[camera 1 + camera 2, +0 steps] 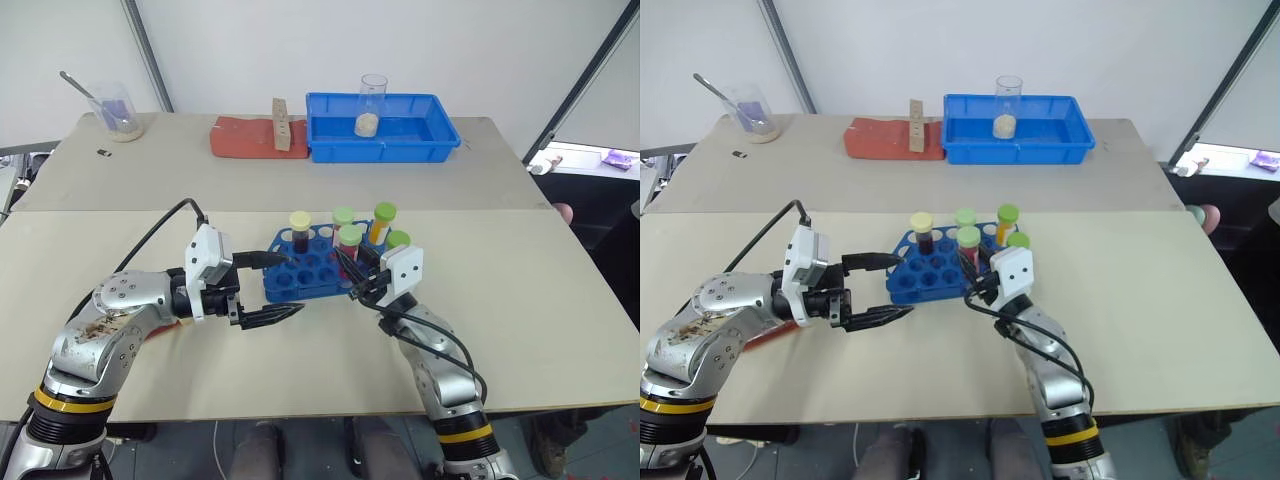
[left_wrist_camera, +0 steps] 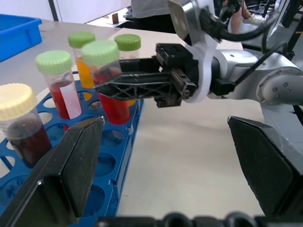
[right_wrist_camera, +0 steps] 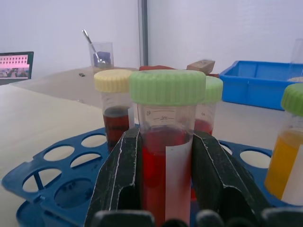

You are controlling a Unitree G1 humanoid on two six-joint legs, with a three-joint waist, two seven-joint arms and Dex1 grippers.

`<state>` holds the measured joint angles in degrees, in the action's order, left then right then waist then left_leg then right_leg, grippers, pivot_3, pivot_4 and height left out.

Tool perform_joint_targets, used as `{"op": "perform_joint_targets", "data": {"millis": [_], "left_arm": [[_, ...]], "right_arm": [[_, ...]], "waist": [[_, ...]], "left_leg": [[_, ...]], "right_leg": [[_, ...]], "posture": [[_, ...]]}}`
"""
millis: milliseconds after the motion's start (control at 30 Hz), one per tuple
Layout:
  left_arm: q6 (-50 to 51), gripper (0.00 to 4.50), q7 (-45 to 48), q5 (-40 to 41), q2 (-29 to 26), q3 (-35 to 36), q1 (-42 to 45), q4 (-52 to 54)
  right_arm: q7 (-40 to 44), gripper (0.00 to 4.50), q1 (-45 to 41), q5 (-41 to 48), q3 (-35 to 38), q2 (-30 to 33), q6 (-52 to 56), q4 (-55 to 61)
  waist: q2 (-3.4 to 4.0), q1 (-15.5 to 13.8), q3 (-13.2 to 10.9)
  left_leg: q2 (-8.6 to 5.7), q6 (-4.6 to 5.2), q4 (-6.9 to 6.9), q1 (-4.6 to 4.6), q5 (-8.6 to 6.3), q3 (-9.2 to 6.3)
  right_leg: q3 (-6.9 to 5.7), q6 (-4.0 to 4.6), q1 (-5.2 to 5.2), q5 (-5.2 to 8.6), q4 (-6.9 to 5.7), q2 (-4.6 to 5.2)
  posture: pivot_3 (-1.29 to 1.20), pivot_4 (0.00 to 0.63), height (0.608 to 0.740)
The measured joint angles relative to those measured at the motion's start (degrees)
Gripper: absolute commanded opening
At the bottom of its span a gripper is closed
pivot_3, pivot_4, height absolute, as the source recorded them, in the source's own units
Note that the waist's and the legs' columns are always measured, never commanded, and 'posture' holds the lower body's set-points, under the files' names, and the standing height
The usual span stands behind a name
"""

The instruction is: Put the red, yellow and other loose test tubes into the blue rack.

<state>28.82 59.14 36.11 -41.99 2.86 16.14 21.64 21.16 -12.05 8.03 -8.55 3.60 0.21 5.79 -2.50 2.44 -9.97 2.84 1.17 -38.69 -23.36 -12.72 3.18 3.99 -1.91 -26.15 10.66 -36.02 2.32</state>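
**Right now: red tube in my right fingers, going into the rack**

My right gripper [image 3: 163, 182] has its two black fingers [image 3: 118, 179] on either side of a green-capped tube of bright red liquid [image 3: 165, 137], pinching it just below the cap, around the labelled body. The tube stands upright over the blue rack [image 1: 305, 275], its lower end down among the round holes; whether it is seated to the bottom I cannot tell.

My left gripper [image 1: 268, 288] is spread wide and holds nothing, hovering level at the rack's left edge, one finger [image 1: 262, 258] near the top plate.

Around the held tube, other tubes stand in the rack: a cream-capped one with dark red liquid [image 1: 300, 232], a green-capped one with yellow-orange liquid [image 1: 382, 222], and more green caps beside them.

I judge the tube light and stiff, smooth plastic, so it could slip or tilt under a loose pinch. The liquid shifts its weight low. The right place to hold is high on the body under the cap's lip, which stops a slide. The rack is light too, so it may shift if bumped.
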Motion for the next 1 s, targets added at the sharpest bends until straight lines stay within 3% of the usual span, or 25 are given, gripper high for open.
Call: {"op": "perform_joint_targets", "data": {"millis": [100, 200, 333, 533, 633, 800, 1000], "left_arm": [[0.00, 4.50, -0.23, -0.02, -0.02, 0.36, 0.67, -0.01], [0.01, 4.50, -0.68, -0.41, -1.60, 0.78, 1.31, -0.04], [0.97, 4.50, 0.12, -2.21, -8.20, 2.87, 1.30, -0.81], [1.48, 4.50, 7.99, -7.68, -26.00, 7.57, -5.71, -6.25], [-1.50, 4.50, 12.19, -11.59, -31.34, 8.78, -10.53, -9.78], [-3.82, 4.50, 14.23, -17.48, -35.08, 8.38, -14.05, -12.69], [-2.88, 4.50, 13.78, -22.43, -34.76, 0.42, -8.45, -13.75]], "right_arm": [[1.12, 3.36, 0.21, 0.08, -0.03, 1.63, 0.89, 0.38], [2.68, 3.36, 2.16, 0.08, -0.18, 5.05, 4.20, 2.85], [6.42, 3.36, 4.96, 1.15, 0.15, 12.14, 10.23, 9.97], [21.96, 3.36, 4.74, 11.50, 0.52, 29.06, 20.67, 23.52], [28.93, 3.36, 0.71, 17.06, 0.25, 33.76, 24.61, 25.83], [35.17, 3.36, -5.86, 20.87, -2.55, 35.40, 29.23, 26.22], [36.29, 3.36, -7.06, 22.73, -3.89, 34.87, 31.44, 26.14]], "waist": [[0.00, -0.03, 0.00], [0.00, -0.08, 0.00], [0.00, 0.08, -0.01], [-0.02, 0.29, -0.02], [-0.01, 0.02, -0.03], [-0.05, -0.48, -0.04], [-0.06, -1.61, -0.04]], "left_leg": [[0.00, 0.00, 0.00, 0.02, 0.00, -0.01], [-0.01, 0.00, 0.00, 0.01, 0.00, 0.00], [0.00, 0.00, 0.04, 0.04, 0.00, 0.03], [0.06, 0.00, 0.38, 0.33, 0.00, 0.16], [0.08, 0.00, 0.52, 0.43, 0.00, 0.17], [0.10, -0.01, 0.54, 0.29, 0.00, 0.17], [0.05, -0.01, 0.53, 0.15, -0.01, 0.23]], "right_leg": [[-0.01, 0.05, 0.00, 0.03, -0.01, 0.00], [0.00, 0.07, 0.00, 0.05, -0.01, 0.00], [0.00, 0.19, -0.03, 0.14, 0.00, 0.00], [-0.02, 0.53, -0.02, 0.38, -0.03, 0.00], [-0.06, 0.64, -0.03, 0.44, -0.04, 0.00], [-0.13, 0.69, -0.12, 0.47, -0.01, 0.02], [-0.14, 0.67, -0.19, 0.48, 0.05, 0.07]], "posture": [[0.00, 0.150, 0.740], [0.00, 0.150, 0.740], [0.00, 0.150, 0.740], [0.00, 0.150, 0.740], [0.00, 0.150, 0.740], [0.00, 0.150, 0.740], [0.00, 0.150, 0.740]]}}
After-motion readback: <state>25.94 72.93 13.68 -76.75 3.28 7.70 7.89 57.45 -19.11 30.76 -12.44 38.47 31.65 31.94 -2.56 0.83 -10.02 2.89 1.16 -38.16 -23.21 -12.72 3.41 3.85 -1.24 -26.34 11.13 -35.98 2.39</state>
